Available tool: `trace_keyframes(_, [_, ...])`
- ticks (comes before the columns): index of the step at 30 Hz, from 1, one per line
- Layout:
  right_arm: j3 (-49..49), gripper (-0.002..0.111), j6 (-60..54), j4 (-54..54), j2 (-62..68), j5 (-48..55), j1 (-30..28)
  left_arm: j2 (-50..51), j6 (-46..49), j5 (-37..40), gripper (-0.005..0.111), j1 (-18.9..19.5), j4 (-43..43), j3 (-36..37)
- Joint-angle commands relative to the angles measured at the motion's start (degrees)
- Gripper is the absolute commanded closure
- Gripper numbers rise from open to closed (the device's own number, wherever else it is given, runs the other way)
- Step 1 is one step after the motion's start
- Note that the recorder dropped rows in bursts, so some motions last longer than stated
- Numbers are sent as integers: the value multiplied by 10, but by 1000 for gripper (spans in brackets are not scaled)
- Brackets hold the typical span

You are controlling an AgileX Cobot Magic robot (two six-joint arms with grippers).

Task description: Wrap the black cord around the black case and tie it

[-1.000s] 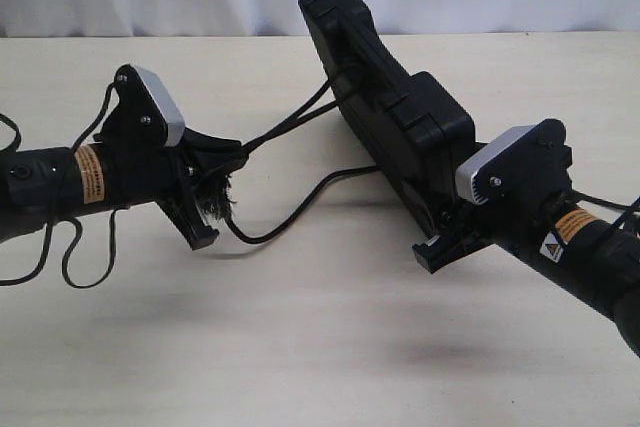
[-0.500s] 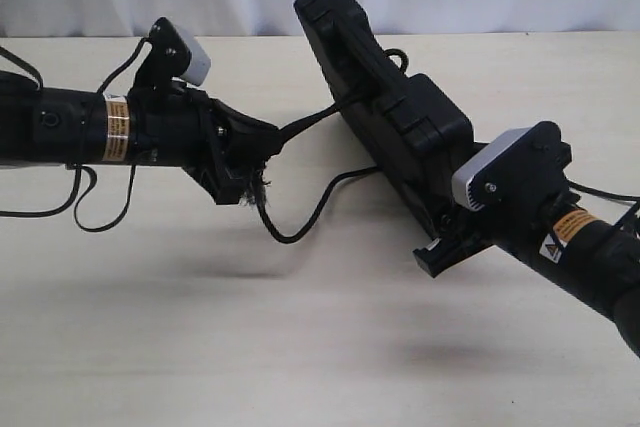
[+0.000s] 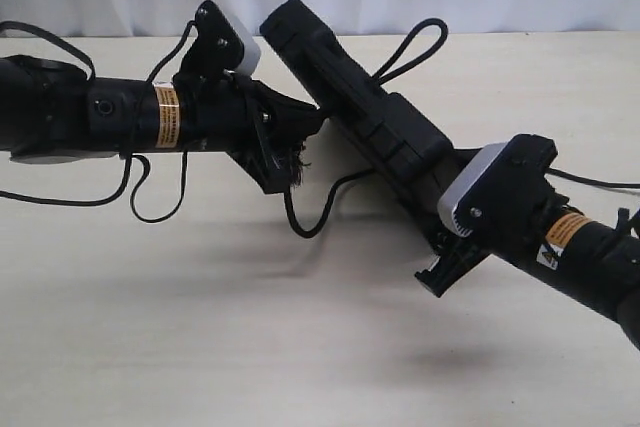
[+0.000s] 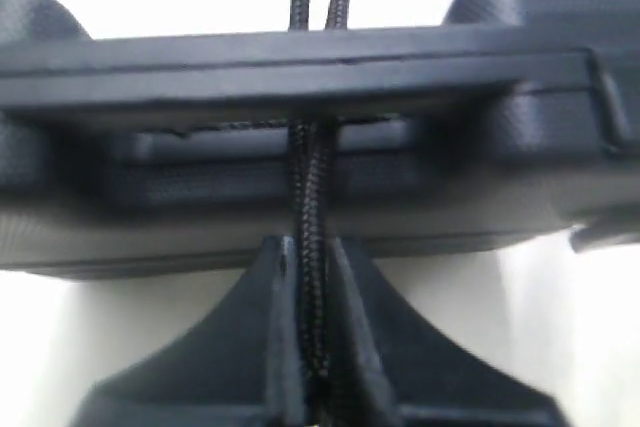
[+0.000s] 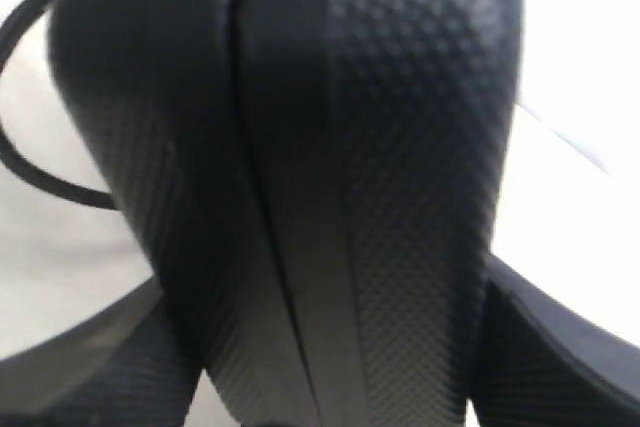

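While the right gripper (image 3: 452, 259) is clamped on the lower end of the black case (image 3: 370, 117), we hold the case slanted above the bench (image 3: 300, 347), near the middle of the far edge. Its long axis runs from a raised end over the far edge, left of middle, down toward the near right corner. Our left gripper (image 3: 292, 147) is pinched shut on a doubled run of the black cord (image 3: 318, 209), just beside the case. In the left wrist view both strands appear to pass from the fingers through the handle slot (image 4: 180, 135) and out the other side. One loop shows beyond the case toward the far edge, and slack hangs beneath it. We judge the work to be early: the cord is threaded, but we see no full turn around the body and no knot.
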Motion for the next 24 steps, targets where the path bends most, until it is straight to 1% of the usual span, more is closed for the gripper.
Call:
trace_keyframes(1, [5, 97, 49, -31, 6, 73, 0, 18, 60, -32, 107, -3, -49, -3])
trace_keyframes(3, [5, 86, 59, -31, 6, 73, 0, 21, 70, -34, 107, -3, -56, -3])
trace_keyframes(5, [5, 71, 66, -31, 6, 68, 0, 21, 78, -34, 107, -3, -64, -3])
trace_keyframes(6, [5, 60, 75, -31, 6, 67, 0, 21, 83, -34, 107, -3, -69, -3])
trace_keyframes(9, [5, 40, 91, -31, 2, 68, 0, 21, 96, -34, 107, -3, -78, -3])
trace_keyframes(12, [5, 27, 93, -31, -22, 95, 0, 21, 104, -34, 107, -3, -87, -3])
trace_keyframes(15, [5, 22, 101, -33, -55, 143, 0, 21, 115, -34, 107, -3, -91, -3])
trace_keyframes(17, [5, 22, 124, -33, -80, 172, 0, 22, 116, -33, 107, -3, -91, -3])
trace_keyframes(21, [5, 23, 211, -43, -151, 234, 0, 22, 127, -30, 107, -3, -92, -3])
trace_keyframes(24, [5, 23, 280, -85, -216, 271, 0, 22, 129, -30, 107, -3, -92, -3])
